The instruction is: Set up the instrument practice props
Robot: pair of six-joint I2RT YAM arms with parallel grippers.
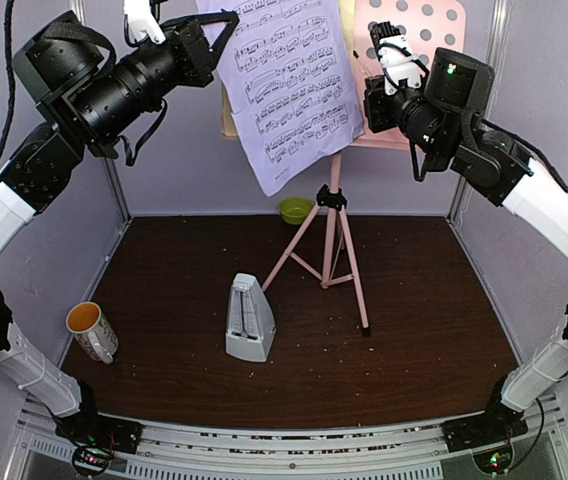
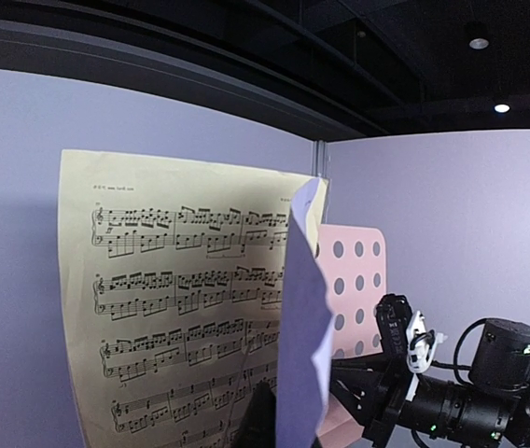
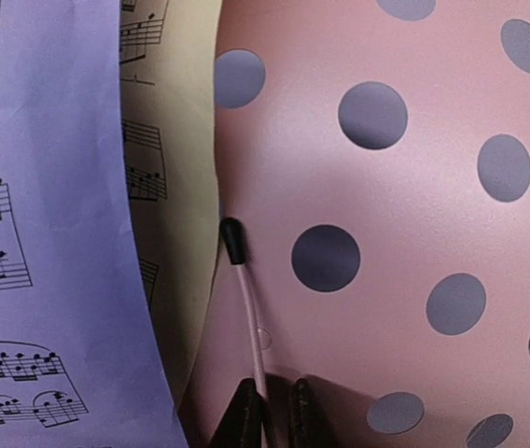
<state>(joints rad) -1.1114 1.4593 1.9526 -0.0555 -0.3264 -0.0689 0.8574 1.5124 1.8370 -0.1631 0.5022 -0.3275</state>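
The pink tripod music stand (image 1: pixel 332 240) stands mid-table, its perforated desk (image 1: pixel 426 25) at the top. My left gripper (image 1: pixel 221 24) is shut on the left edge of the lavender music sheet (image 1: pixel 289 90), which hangs in front of the desk. In the left wrist view the lavender sheet (image 2: pixel 302 345) is edge-on between my fingers (image 2: pixel 261 420). The yellow sheet (image 2: pixel 172 308) lies on the desk behind it. My right gripper (image 3: pixel 271 417) is closing on the desk's pink page-holder wire (image 3: pixel 249 317); it is at the desk's lower left (image 1: pixel 370 98). The pale-grey metronome (image 1: pixel 250 320) stands on the table.
A white mug with orange inside (image 1: pixel 92 331) stands at the table's left edge. A lime-green bowl (image 1: pixel 295 210) sits at the back behind the tripod legs. Grey walls enclose the left, back and right sides. My right arm (image 2: pixel 461 406) shows in the left wrist view.
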